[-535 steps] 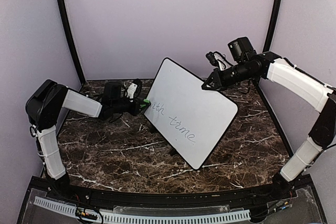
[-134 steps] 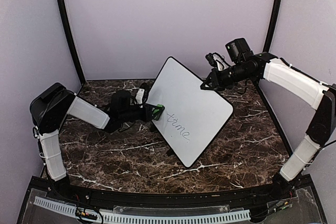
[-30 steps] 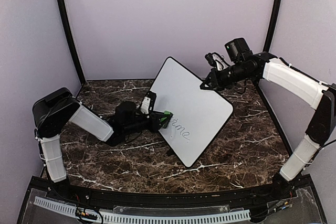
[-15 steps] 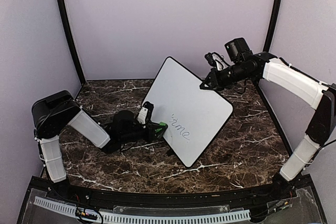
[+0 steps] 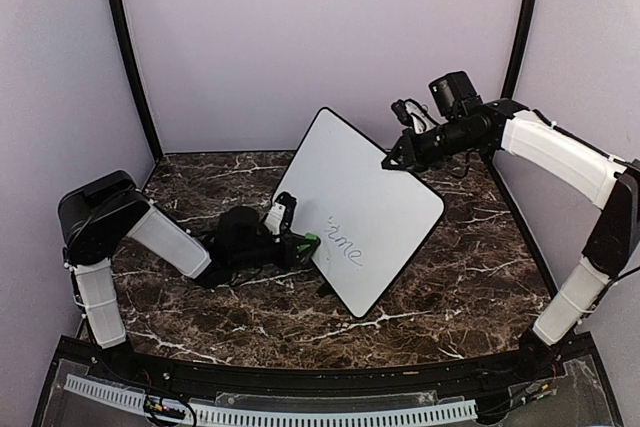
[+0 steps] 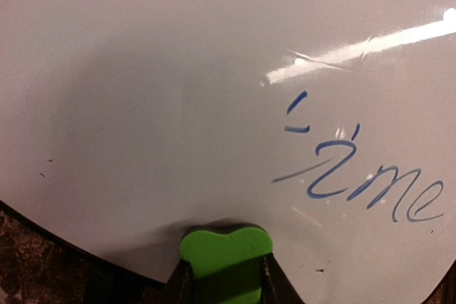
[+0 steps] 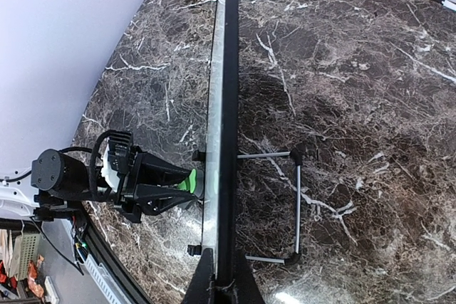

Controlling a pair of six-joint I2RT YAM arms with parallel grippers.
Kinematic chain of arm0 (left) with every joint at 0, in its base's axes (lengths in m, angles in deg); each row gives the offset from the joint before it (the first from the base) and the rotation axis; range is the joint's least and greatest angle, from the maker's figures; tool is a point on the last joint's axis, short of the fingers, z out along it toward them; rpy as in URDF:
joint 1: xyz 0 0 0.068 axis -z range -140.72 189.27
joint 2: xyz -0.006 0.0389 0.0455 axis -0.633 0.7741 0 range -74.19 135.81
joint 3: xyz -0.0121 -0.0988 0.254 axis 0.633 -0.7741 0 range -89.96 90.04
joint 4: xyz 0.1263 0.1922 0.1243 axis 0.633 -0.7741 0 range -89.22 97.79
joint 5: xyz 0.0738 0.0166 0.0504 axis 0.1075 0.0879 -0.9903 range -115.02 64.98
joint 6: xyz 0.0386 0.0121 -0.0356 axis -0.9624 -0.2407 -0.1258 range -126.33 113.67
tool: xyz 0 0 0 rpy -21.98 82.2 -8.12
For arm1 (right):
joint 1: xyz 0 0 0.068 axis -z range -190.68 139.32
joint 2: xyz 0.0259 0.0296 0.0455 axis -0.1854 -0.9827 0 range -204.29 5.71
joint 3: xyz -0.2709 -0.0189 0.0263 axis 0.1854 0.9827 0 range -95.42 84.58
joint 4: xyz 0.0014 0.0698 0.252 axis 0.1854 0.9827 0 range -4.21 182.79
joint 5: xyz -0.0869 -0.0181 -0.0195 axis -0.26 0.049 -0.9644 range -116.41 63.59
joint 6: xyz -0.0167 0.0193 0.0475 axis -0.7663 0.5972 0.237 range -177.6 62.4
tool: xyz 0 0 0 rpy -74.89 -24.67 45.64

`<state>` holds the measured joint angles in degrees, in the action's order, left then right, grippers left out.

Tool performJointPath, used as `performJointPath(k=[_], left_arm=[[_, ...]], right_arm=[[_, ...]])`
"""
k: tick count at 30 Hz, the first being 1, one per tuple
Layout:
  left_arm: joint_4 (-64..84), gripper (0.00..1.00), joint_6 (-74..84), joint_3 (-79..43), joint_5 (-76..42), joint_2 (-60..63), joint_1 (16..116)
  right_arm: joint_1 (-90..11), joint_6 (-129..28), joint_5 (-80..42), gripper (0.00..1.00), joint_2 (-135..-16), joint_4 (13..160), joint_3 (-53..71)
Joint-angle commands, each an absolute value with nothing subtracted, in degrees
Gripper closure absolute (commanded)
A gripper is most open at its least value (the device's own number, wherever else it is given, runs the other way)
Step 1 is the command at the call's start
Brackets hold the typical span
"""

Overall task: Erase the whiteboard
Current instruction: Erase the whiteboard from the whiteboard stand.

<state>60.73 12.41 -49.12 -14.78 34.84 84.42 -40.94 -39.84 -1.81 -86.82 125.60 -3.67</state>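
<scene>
The whiteboard stands tilted on the marble table, with the blue marker letters "ime" on its lower part; they show large in the left wrist view. My left gripper is shut on a green eraser block and presses it against the board's lower left edge, left of the writing. My right gripper is shut on the board's top right edge. In the right wrist view the board is seen edge-on, with the eraser touching its face.
The board's wire stand rests on the dark marble table behind the board. Purple walls and black corner posts enclose the back and sides.
Over the frames the left gripper wiped the eraser across the board, removing "with" and the "t" of "time". In the last half second it has barely moved. The right arm has held still.
</scene>
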Motion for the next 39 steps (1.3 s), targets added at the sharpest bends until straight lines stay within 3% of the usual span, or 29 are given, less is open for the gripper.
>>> performJointPath(k=[1, 17, 39], left_arm=[[53.74, 1.00, 10.34, -41.75, -13.25, 35.29, 85.38], [49.50, 1.00, 7.47, -34.68, -13.24, 35.15, 85.41], [53.71, 1.00, 10.31, -49.23, -14.17, 35.47, 86.56]], right_arm=[[-44.25, -46.77, 2.51, 1.00, -88.55, 128.38, -2.34], [-44.24, -46.86, 2.52, 1.00, -88.71, 128.33, -2.48], [-44.31, -46.79, 2.34, 1.00, -88.59, 128.41, -2.28]])
